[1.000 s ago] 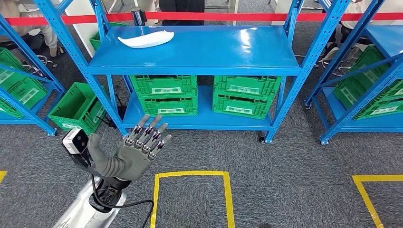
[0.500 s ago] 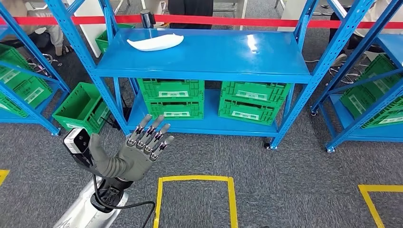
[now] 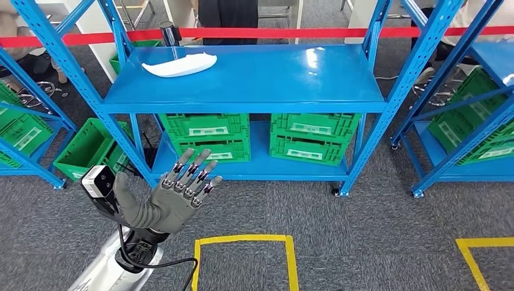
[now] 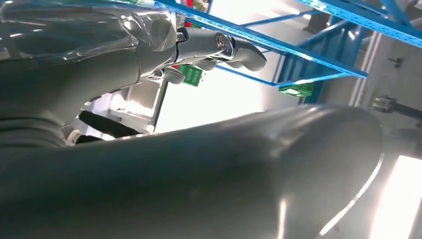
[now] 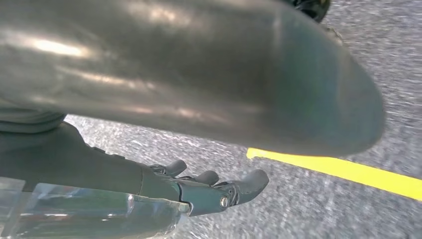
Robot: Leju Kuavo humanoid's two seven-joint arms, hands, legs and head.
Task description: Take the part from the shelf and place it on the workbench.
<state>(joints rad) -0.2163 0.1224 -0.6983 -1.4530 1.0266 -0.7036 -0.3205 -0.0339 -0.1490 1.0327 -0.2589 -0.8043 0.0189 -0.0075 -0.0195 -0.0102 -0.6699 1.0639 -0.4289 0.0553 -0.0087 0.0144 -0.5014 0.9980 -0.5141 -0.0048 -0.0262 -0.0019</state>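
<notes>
The part (image 3: 179, 64) is a long white curved piece lying on the left rear of the blue shelf's top board (image 3: 260, 79). My left hand (image 3: 176, 197) is raised in front of the shelf's lower left, well short of the part, with its fingers spread and nothing in it. In the left wrist view its fingers (image 4: 219, 47) reach out toward blue shelf rails. My right hand (image 5: 214, 186) hangs over grey carpet with its fingers stretched out and holds nothing.
Green crates (image 3: 209, 136) fill the shelf's lower level, and one more (image 3: 91, 148) stands on the floor at the left. Blue racks with crates (image 3: 467, 121) flank both sides. Red tape (image 3: 291, 31) runs behind, with people beyond. A yellow square (image 3: 242, 260) marks the carpet.
The whole picture has shifted slightly, so the camera moved; the shelf now sits a little further left. My left hand stays raised and open in the same pose.
</notes>
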